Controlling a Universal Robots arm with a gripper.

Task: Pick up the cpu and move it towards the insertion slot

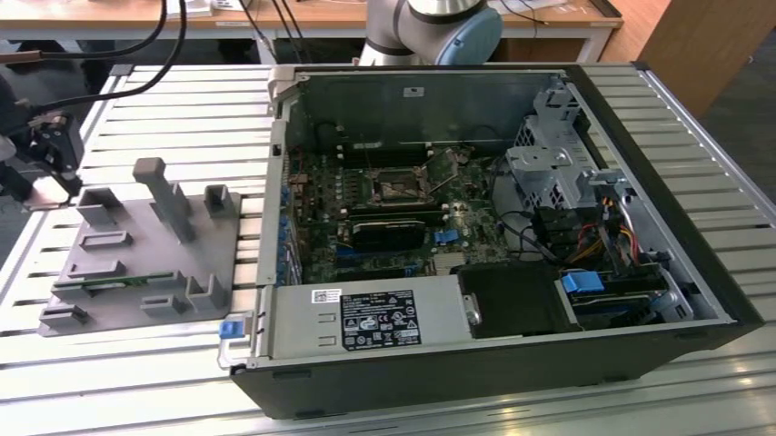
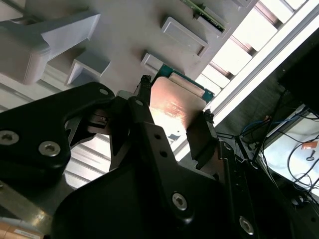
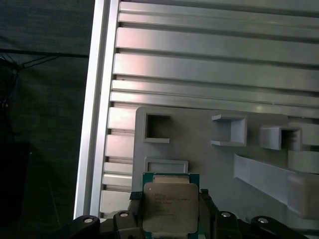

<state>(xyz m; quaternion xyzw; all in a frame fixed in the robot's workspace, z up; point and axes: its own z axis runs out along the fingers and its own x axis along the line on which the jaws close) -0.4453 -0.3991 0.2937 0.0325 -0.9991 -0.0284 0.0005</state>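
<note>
My gripper (image 3: 170,196) pinches the cpu (image 3: 170,208) by its opposite edges, the safest grip for a light, stiff, likely fragile chip.

Second wrist view — the gripper (image 2: 175,99) covers part of the cpu (image 2: 180,113).

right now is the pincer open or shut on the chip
Shut: the pincer clamps the chip by two opposite edges.

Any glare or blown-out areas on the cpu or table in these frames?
Second wrist view: warm glare washes the cpu, and the table slats are blown out white. First wrist view: cpu evenly lit, no glare. Exterior view: near table slats glare, case interior dim.
</note>
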